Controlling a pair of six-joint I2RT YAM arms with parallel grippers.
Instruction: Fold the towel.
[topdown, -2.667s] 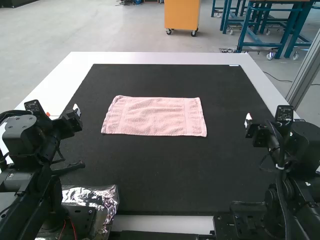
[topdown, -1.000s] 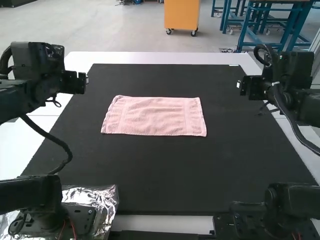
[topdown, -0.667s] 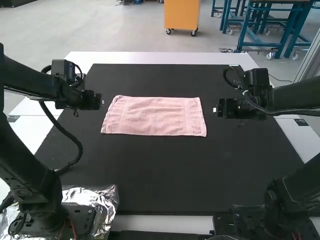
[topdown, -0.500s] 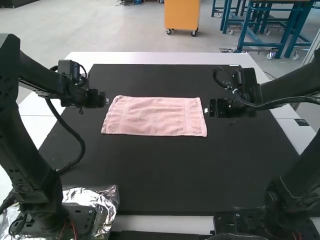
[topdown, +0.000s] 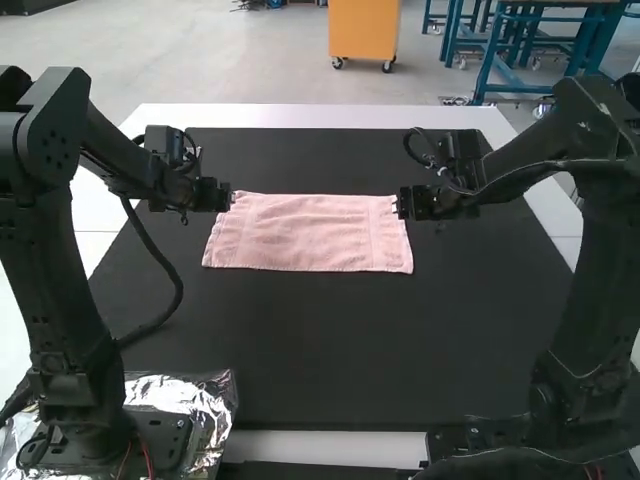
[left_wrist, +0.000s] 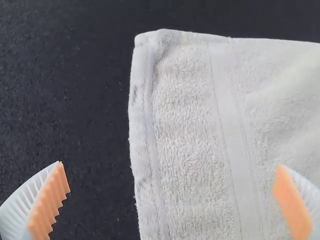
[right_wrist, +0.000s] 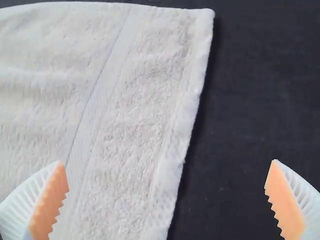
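We have the towel (topdown: 308, 235) lying flat on the mat (topdown: 310, 350), a smooth pink rectangle with its long sides running left to right. We cannot tell whether it is one layer or already doubled; no fold across its middle shows.

At the towel's left end, by the far corner, we see the left gripper (topdown: 231, 200). Its fingers are spread wide, one off the towel's edge and one over the cloth, pinching nothing. At the towel's right end, again by the far corner, is the right gripper (topdown: 399, 206), its fingers likewise spread to either side of the edge, with no cloth between the pads (right_wrist: 286, 202).

Outward from the towel, the table (topdown: 330, 116) shows as a white border around the mat, and the foil (topdown: 190, 392) lies nearer than the towel and to its left, by the left arm's base.

We judge the step in hand to be lining up for a grasp on the two far corners, with the fold itself still to do. The next move calls for us to lower both grippers onto the cloth, close on the corners together, then lift and bring the far edge over the near one. Too high a pinch could miss the thin edge.
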